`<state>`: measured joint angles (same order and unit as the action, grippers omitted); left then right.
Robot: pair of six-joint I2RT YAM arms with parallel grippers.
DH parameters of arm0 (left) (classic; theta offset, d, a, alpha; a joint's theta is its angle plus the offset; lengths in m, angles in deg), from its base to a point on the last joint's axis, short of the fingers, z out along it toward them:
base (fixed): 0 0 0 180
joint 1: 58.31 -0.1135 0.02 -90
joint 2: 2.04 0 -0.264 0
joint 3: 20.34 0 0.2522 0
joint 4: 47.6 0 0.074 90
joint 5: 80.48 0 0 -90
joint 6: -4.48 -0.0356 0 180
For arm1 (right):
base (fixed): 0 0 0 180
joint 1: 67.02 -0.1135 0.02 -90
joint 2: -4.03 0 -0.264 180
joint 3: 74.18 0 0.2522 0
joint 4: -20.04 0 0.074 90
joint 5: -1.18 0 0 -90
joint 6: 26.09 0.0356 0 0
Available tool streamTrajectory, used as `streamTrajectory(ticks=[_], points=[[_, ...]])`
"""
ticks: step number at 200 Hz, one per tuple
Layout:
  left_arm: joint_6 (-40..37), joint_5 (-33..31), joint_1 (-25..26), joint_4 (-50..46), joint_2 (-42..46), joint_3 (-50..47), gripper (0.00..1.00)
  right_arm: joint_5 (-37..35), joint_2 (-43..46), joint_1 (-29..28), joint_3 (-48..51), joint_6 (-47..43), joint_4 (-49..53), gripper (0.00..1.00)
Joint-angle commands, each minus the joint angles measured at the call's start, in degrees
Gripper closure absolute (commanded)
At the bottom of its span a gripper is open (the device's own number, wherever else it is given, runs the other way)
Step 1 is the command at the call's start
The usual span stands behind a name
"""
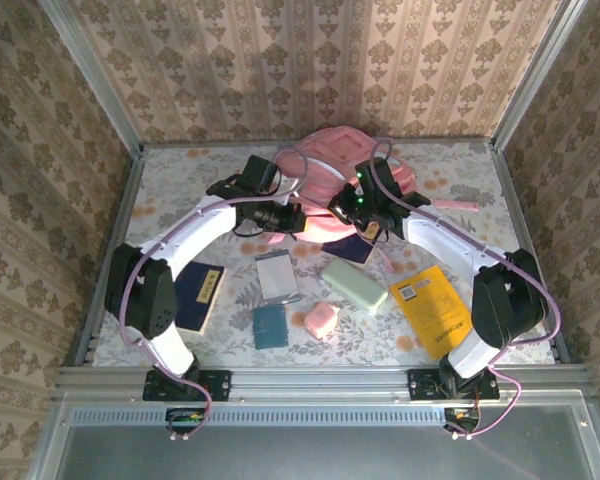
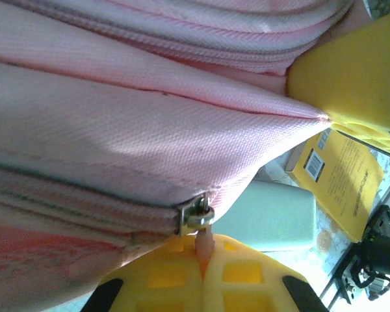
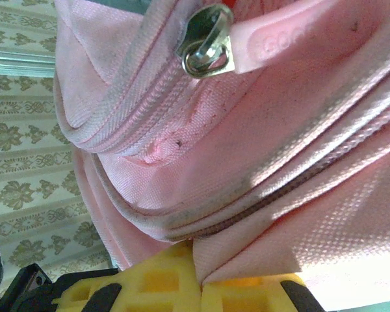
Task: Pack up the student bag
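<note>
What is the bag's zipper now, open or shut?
Shut where visible: the bag's closed teeth reach the slider; left gripper pinches its pull.

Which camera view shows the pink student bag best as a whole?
Top external: the student bag appears nearly whole, though the left arm and right arm cover its near side. The left wrist and right wrist views give close-ups of its fabric and zippers.

We see student bag (image 1: pixel 332 152): big, pink, round-topped, lying at far middle. Up close, cloth is woven pink with seams and folds. We spot zip rows shut, lighter bumpy pink part beside them, silver zip slider (image 3: pixel 208 47) with pink rubber tab (image 3: pixel 292 36).
</note>
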<state>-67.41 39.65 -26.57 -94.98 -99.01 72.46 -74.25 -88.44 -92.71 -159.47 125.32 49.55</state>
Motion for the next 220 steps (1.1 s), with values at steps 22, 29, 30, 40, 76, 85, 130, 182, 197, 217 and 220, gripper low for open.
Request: streamTrajectory(ticks=[22, 29, 30, 40, 76, 85, 130, 182, 197, 217, 220], points=[[-0.36, -2.10, -4.17, 0.94, 3.25, -2.61, 1.00, -1.08, 4.98, 3.16, -0.71, -2.07, 2.32, 1.00], [-0.25, -2.09, -4.64, 1.17, 3.17, -2.88, 1.00, -0.84, 5.35, 3.30, -0.65, -2.32, 2.35, 1.00], [-0.21, -2.09, -4.70, 1.23, 3.18, -2.91, 1.00, -0.85, 5.40, 3.33, -0.69, -2.37, 2.40, 1.00], [-0.16, -1.88, -5.20, 1.60, 3.02, -3.14, 1.00, -0.76, 5.92, 3.50, -0.89, -2.94, 2.62, 1.00], [0.67, -1.44, -8.57, 3.46, 2.16, -4.12, 1.00, -0.35, 7.54, 4.66, -1.49, -4.65, 3.82, 1.00], [0.83, -1.06, -9.11, 4.03, 1.91, -4.25, 1.00, -0.21, 7.93, 4.98, -1.60, -4.96, 4.00, 1.00], [0.34, 2.62, -9.58, 5.96, 1.43, -3.71, 1.00, 0.34, 9.06, 6.35, -1.92, -5.60, 4.94, 1.00], [-1.79, 4.57, -2.95, 5.58, 2.40, -1.21, 1.00, 2.22, 7.16, 4.67, -2.58, -6.24, 3.94, 1.00], [-2.41, 1.71, -1.64, 2.82, 2.34, 1.09, 1.00, 2.03, 6.47, 3.84, -3.37, -7.16, 4.82, 1.00], [-2.64, -1.57, -1.18, -1.80, 1.62, 4.83, 1.00, 1.03, 5.59, 2.20, -4.89, -9.32, 7.09, 1.00], [-2.71, -2.03, -1.16, -2.54, 1.47, 5.40, 1.00, 0.86, 5.41, 1.94, -5.10, -9.63, 7.53, 1.00]])
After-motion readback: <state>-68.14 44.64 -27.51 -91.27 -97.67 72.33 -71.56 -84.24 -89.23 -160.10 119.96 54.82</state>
